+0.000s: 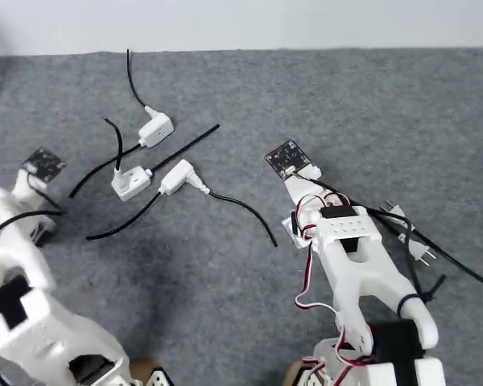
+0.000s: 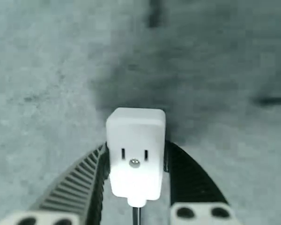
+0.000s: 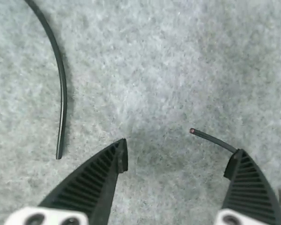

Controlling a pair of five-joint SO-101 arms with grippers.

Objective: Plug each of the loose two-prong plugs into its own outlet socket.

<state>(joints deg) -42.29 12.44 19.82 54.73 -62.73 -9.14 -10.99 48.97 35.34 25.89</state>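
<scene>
My left gripper is shut on a white outlet socket, whose two slots face the camera above the grey mat. In the high view the left arm is at the table's left edge. Three more white cabled outlet pieces lie left of centre. Two loose two-prong plugs lie to the right of the right arm. My right gripper is open over bare mat, a black cable tip between its fingers.
Thin black cables trail across the grey felt mat. One cable end lies just outside the right gripper's fingers. A thick black lead runs past the plugs toward the right edge.
</scene>
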